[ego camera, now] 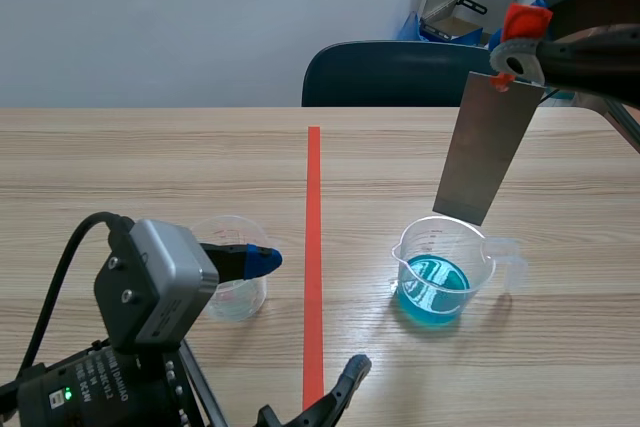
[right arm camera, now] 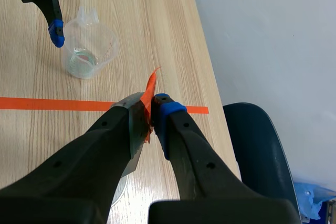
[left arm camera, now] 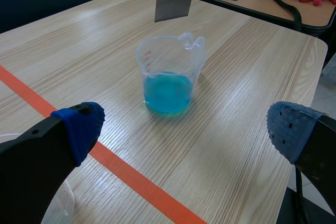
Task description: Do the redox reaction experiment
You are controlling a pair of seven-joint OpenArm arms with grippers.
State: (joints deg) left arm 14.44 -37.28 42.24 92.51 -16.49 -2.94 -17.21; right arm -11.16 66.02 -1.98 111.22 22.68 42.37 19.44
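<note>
Right end effector clamps metal strip by its top, long axis near-vertical, lower end above blue-liquid beaker; left end effector spread apart.

Bright, even, diffuse room light from above. Table uniformly lit across the frame. Beaker, lower right: small soft shadow hugging its base. Pale glints on the blue liquid. Metal sheet, upper right: dull matte grey.

Grey metal strip hangs just above clear beaker holding blue liquid.
</note>
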